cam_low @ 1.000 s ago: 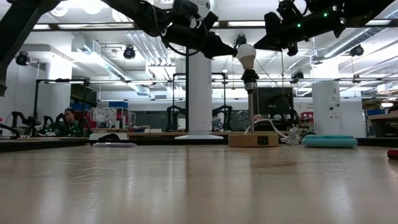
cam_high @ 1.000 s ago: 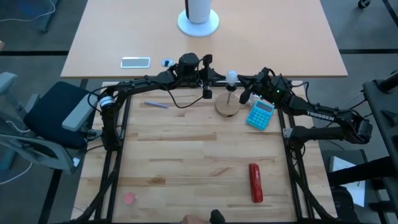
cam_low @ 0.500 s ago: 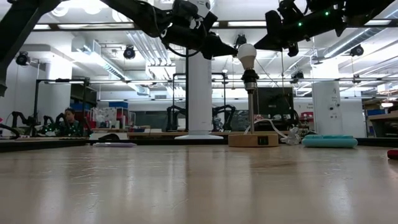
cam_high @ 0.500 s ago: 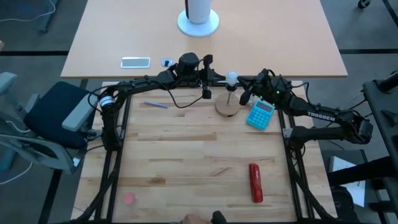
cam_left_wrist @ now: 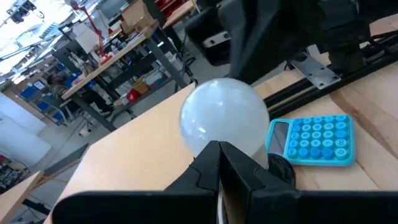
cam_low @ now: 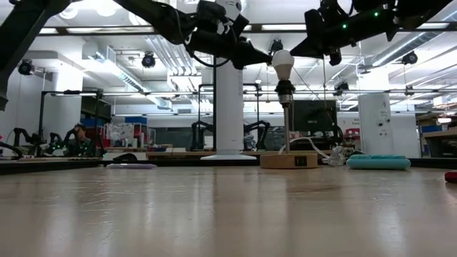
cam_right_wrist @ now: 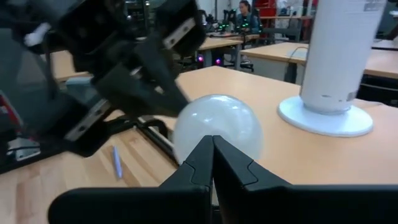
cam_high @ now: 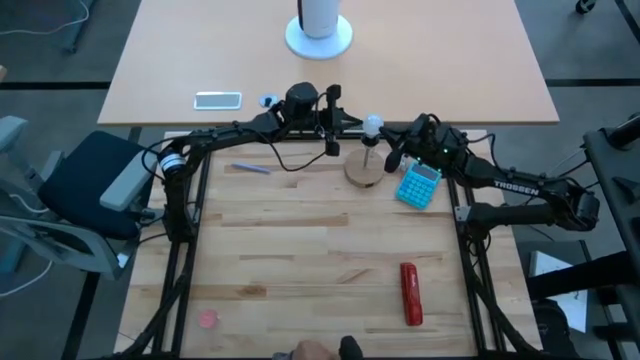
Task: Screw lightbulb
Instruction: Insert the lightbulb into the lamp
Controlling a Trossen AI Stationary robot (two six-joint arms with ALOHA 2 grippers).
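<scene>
Lightbulb (cam_low: pixel 283 62) sits upright atop the thin post of the wooden disc (cam_high: pixel 366 174), high above the table. The left gripper (cam_left_wrist: pixel 219 163) and right gripper (cam_right_wrist: pixel 212 155) flank it, each with fingertips closed together, grasping nothing. A blue calculator (cam_high: pixel 419 184) lies just beside the disc.

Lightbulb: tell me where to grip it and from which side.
Grip the lightbulb by its rounded glass, probably from above: it stands upright on the post of the wooden disc, screw end down, dome free. Both grippers, left and right, flank it.
</scene>
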